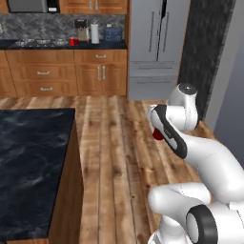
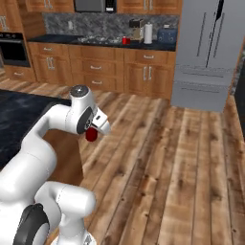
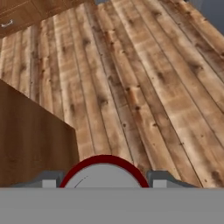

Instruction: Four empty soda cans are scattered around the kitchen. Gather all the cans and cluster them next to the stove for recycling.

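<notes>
Left to right in the left base view: the dark island top [image 1: 33, 157] fills the lower left. On the back counter [image 1: 102, 45], the stove [image 1: 38, 43] sits at the far left with two soda cans [image 1: 74, 42] standing just right of it. Next come a coffee maker [image 1: 82, 29], one white paper-towel roll [image 1: 95, 33] and a toaster [image 1: 113, 33]. The grey fridge [image 1: 152, 47] stands right of the cabinets.

So I count three cans total. The third can [image 1: 157, 135] is a red spot peeking out under the arm's wrist, above the wood floor [image 1: 114, 157]. In the hand view the gripper [image 3: 104, 179] has that can's silvery top between its fingers [image 3: 161, 178], so it's clamped on it
</notes>
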